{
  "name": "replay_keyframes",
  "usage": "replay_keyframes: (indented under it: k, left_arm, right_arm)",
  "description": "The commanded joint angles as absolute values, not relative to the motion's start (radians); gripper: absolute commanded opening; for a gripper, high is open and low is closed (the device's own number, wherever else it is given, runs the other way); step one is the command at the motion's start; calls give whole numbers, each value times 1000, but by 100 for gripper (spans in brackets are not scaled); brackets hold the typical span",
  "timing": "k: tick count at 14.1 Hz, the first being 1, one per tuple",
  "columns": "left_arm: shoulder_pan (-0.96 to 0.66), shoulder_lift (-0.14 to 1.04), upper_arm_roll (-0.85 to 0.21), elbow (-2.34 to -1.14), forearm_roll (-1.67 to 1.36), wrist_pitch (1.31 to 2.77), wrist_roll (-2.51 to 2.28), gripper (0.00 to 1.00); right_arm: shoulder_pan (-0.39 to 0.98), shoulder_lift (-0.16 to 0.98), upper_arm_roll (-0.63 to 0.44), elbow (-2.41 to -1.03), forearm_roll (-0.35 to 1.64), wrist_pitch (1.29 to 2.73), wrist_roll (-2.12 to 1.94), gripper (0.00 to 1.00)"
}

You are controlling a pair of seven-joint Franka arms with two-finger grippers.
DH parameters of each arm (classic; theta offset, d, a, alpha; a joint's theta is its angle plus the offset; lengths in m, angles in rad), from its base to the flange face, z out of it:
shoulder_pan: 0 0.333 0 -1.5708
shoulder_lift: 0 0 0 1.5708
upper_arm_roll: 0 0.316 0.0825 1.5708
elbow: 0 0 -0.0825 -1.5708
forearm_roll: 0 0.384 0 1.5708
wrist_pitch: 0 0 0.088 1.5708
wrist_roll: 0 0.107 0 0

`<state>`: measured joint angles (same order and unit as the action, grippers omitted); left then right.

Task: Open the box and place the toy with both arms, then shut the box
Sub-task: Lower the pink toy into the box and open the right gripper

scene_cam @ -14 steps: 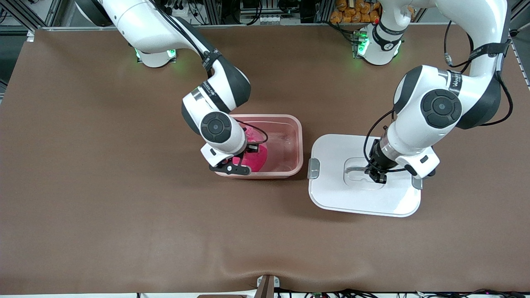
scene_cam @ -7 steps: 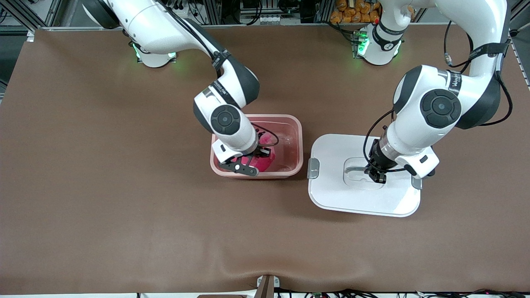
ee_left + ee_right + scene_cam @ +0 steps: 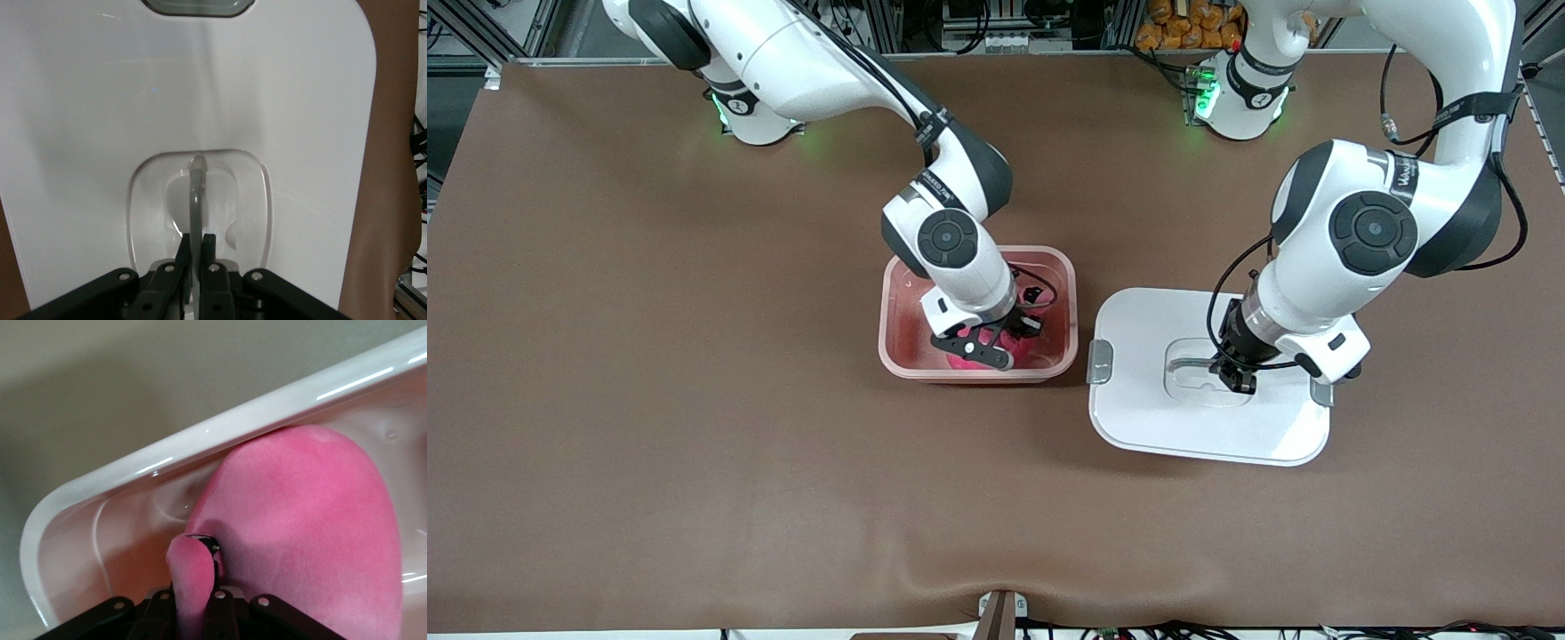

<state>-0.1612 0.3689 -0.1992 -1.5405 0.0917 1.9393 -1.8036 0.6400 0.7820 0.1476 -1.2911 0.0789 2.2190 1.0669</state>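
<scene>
Inside the translucent pink plastic box (image 3: 978, 316), the right gripper (image 3: 996, 347) pinches the hot-pink plush toy (image 3: 307, 533) for release — the left gripper (image 3: 1234, 378) clamps the white lid's grey handle (image 3: 195, 200) beside it, ready for closing.

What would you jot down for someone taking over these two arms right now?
Right tool: shut on the toy, down inside the open box.
Left tool: shut on the handle of the lid, which is held up above the table beside the box, toward the left arm's end.
Done: box opened, toy carried into it.
Left: let go of the toy, pull the right arm out, put the lid on.
</scene>
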Motion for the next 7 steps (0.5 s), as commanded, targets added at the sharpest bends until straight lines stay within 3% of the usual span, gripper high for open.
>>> replay_keyframes:
  k: [1,4,5,6,7]
  left_arm:
    - [-166,368,-199,-1528,101,1939,-1815,0]
    - [-166,367,-199,-1528,101,1939,-1816,0]
    - [-166,367,-199,-1528,100,1939,-1816,0]
    - [-167,367,-199,-1528,100,1939,-1816,0]
    - [-167,367,-199,-1526,100,1939,-1816,0]
  right_arm:
    - [663,819,143,-1276,64,2249,1109,0]
    - [666,831,143,-1285,67,2304,1117,2]
    - [667,831,143,-1287,69,2306,1126,9]
    - [664,831,143,-1287,74,2303,1130,33]
    - [664,830,144,-1285,74,2299,1128,99]
